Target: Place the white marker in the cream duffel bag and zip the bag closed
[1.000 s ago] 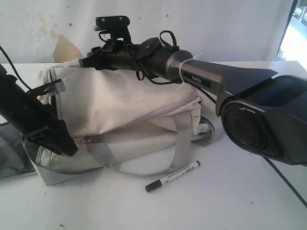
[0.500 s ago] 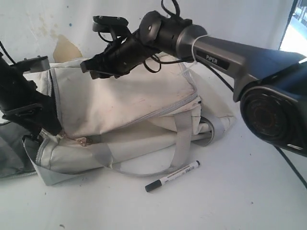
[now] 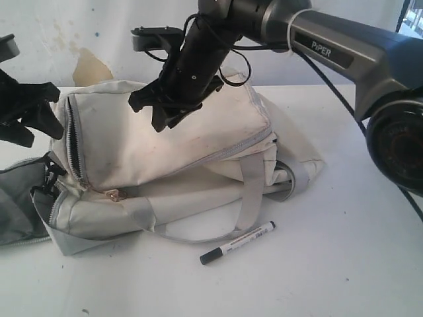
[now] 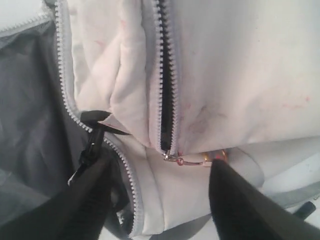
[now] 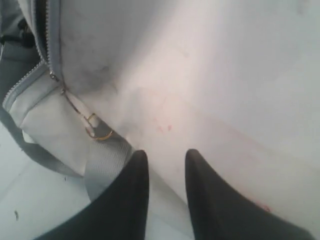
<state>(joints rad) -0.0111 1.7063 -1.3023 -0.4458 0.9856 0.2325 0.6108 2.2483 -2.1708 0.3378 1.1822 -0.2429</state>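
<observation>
The white marker (image 3: 238, 243) lies flat on the white bench (image 3: 330, 264), closest to me, just in front of the cream duffel bag (image 3: 185, 145), its black cap pointing left; a grey strap (image 3: 249, 191) hangs down the bag's front near it; the zip (image 3: 74, 139) at the bag's left end gapes; the right end effector (image 5: 165, 155) hangs over the bag's top, fingers a little apart, holding nothing; the left end effector (image 4: 157, 157) is up by the bag's left end, fingers wide apart, holding nothing; behind stands a stained white wall (image 3: 66, 39).
</observation>
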